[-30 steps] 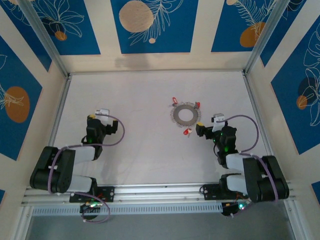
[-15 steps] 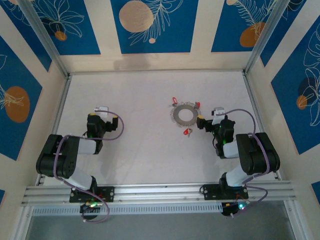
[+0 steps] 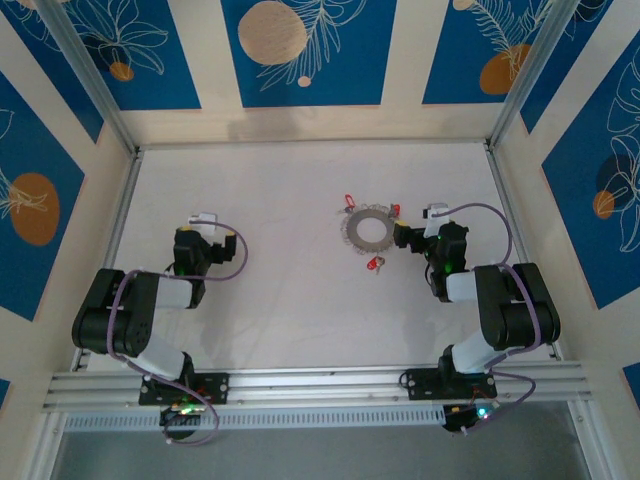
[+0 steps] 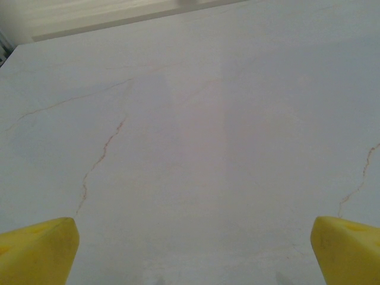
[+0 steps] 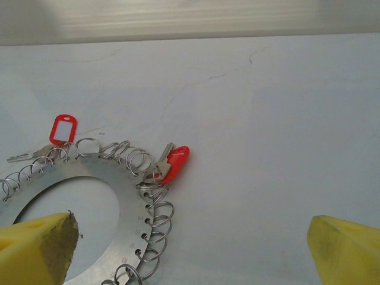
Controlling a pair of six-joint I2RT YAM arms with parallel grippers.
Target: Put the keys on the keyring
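- Right gripper (image 3: 405, 237) has advanced to the keyring (image 5: 132, 205)'s right rim; jaws wide, empty.
- Left gripper (image 4: 190, 237) likewise wide, empty.
- Red key (image 3: 375, 265) near ring's near edge, seemingly loose: pinch its tag squarely.

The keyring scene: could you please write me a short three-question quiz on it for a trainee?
1. True or false: the left hand is shut.
2. Which hand is beside the keyring: A the left hand, B the right hand?
3. What colour are the tags on the keys?
Key: 1 false, its fingers stand wide apart over bare table; 2 B; 3 red.
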